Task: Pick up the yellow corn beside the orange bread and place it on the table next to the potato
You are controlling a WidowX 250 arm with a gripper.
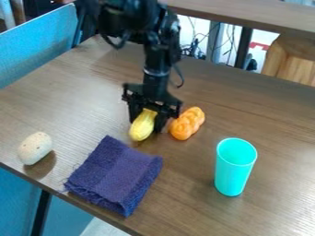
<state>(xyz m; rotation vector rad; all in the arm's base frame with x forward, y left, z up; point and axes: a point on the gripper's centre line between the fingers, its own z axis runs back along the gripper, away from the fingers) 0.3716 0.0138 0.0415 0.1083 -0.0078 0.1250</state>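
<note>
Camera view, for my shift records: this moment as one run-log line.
end effector: gripping yellow squash; orange braided bread: beside end effector; purple cloth: on table; turquoise cup: upright; speckled egg-shaped object: near table edge

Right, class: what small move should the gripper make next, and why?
Probably a short lift straight up: the gripper has the yellow toy between its jaws, and the orange toy lies close beside, so sideways motion might knock it.
</note>
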